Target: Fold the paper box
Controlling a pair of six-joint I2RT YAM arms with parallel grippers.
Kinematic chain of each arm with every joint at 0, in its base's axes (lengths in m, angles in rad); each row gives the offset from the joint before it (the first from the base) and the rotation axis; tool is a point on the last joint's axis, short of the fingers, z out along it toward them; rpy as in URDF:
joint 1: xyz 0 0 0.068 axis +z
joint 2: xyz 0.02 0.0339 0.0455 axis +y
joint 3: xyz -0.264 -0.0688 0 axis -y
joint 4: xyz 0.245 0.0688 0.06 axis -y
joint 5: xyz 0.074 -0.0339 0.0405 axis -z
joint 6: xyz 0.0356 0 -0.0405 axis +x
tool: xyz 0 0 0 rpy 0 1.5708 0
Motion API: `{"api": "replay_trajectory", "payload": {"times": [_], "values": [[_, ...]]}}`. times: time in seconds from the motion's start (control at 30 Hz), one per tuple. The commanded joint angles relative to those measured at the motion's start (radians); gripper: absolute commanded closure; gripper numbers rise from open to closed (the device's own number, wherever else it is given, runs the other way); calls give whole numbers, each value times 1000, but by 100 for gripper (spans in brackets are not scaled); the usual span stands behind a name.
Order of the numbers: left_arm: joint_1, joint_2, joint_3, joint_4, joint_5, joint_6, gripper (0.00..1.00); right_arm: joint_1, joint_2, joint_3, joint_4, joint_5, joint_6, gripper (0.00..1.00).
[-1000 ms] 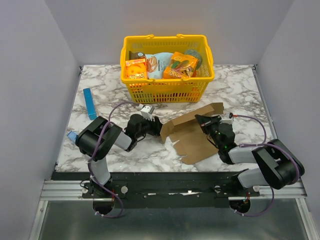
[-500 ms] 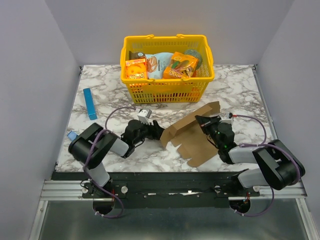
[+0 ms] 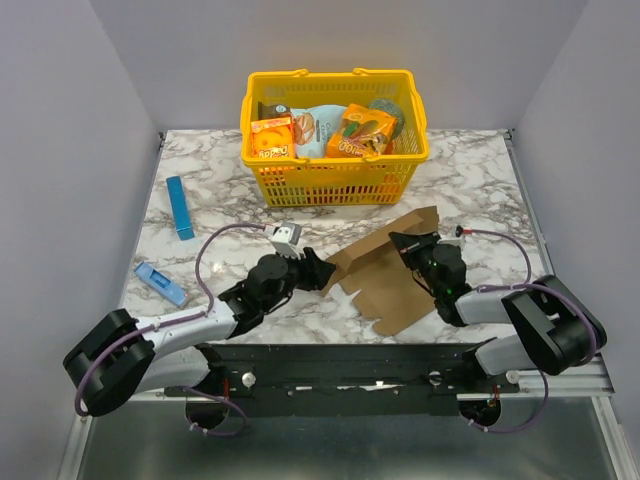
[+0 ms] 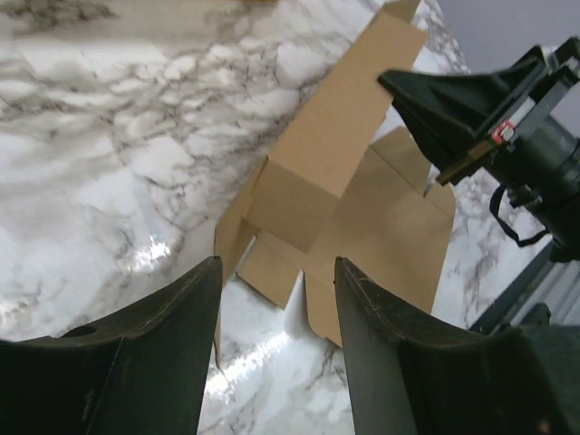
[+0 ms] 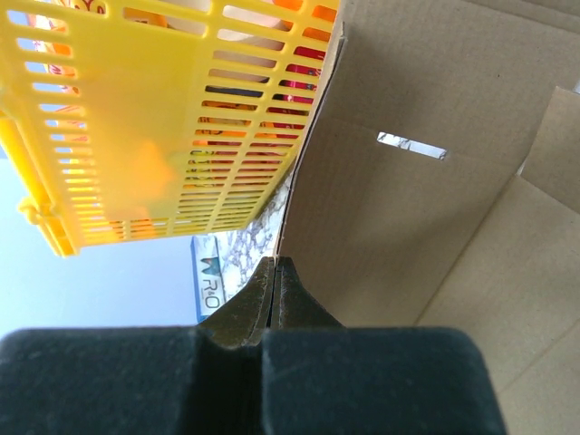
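The paper box point(image 3: 385, 280) is a flat brown cardboard sheet with flaps, lying on the marble table right of centre, its far panel tilted up. My left gripper point(image 3: 320, 268) is open and empty, just left of the sheet's left flaps. In the left wrist view the gripper point(image 4: 276, 267) frames the paper box point(image 4: 353, 181) ahead, without touching it. My right gripper point(image 3: 402, 243) is shut on the raised far panel's edge. In the right wrist view the gripper point(image 5: 275, 265) pinches the edge of the paper box point(image 5: 408, 199).
A yellow basket point(image 3: 335, 165) holding orange snack boxes stands at the back centre, also in the right wrist view point(image 5: 136, 118). A slim blue box point(image 3: 179, 207) lies at the far left. A small blue packet point(image 3: 160, 284) lies near the left front edge.
My left arm has swung out to the front left, uncovering the small blue packet, and its gripper slid slightly forward and right. The sheet shifted a little. My right gripper kept its hold.
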Motion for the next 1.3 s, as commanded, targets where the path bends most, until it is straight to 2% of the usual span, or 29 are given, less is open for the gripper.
{"api": "replay_trajectory", "payload": {"times": [0.0,0.17,0.43,0.67,0.97,1.27], "values": [[-58,45,14,-61,26,-145,39,6,-7,4,-8,13,-15,99],[-95,200,43,43,79,-251,40,6,-47,3,-34,26,-32,99],[-98,378,80,82,103,-361,40,6,-71,-3,-46,29,-35,99],[-98,505,115,166,151,-387,41,6,-77,-5,-46,29,-35,99],[-98,563,151,113,48,-351,43,6,-81,-11,-37,29,-33,99],[-98,626,166,226,37,-329,48,6,-67,-22,-23,32,-25,99]]}}
